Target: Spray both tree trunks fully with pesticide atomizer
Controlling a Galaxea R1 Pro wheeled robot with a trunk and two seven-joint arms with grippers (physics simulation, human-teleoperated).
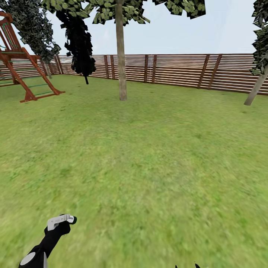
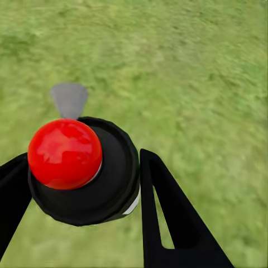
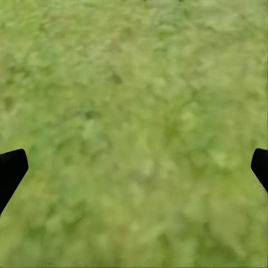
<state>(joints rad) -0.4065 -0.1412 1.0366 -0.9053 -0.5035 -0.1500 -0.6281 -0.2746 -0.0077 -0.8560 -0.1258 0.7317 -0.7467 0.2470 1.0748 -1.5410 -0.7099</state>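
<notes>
The right end effector [image 1: 186, 265] was cut off by the head view's lower edge, only two dark fingertips showing; in the right wrist view its fingers [image 3: 11, 170] were clipped at both sides. The pesticide atomizer [image 2: 84, 170] had its body hidden beneath its red top. The left arm [image 1: 35, 253] ran out of frame. The nearer tree trunk [image 1: 120, 52] lost its crown to the upper edge, and the leaning trunk [image 1: 256, 89] sat against the right edge.

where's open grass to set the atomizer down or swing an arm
Open lawn runs from the left gripper, shut on the atomizer, up to the central tree trunk and fence. It is crowded far left, by the play frame and dark tree.
</notes>
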